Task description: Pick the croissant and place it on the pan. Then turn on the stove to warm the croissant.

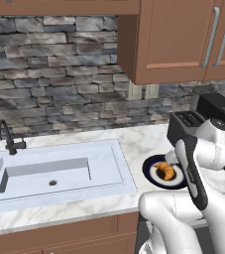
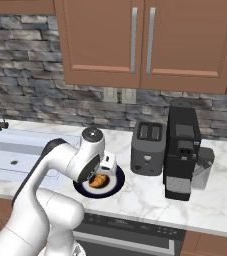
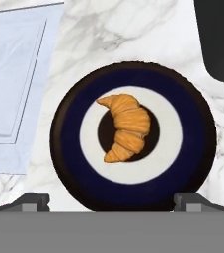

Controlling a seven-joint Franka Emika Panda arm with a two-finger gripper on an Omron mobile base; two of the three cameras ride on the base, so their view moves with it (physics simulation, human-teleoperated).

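**Still above the plate, croissant unpicked**

Centre frame in the hand view, the croissant (image 3: pixel 125 127) lies on the plate (image 3: pixel 133 193) on the marble worktop (image 3: pixel 123 34). The claw (image 3: pixel 111 201) hangs spread, both tips flanking the plate. Its curved, tapered shape could slip from an off-centre pinch. No writing is readable.

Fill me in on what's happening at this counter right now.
The robot arm has its hand poised open above the croissant, which lies in the middle of a dark-rimmed plate on the marble counter, between the sink and the toaster. Nothing is gripped yet, so the croissant has not been picked up.
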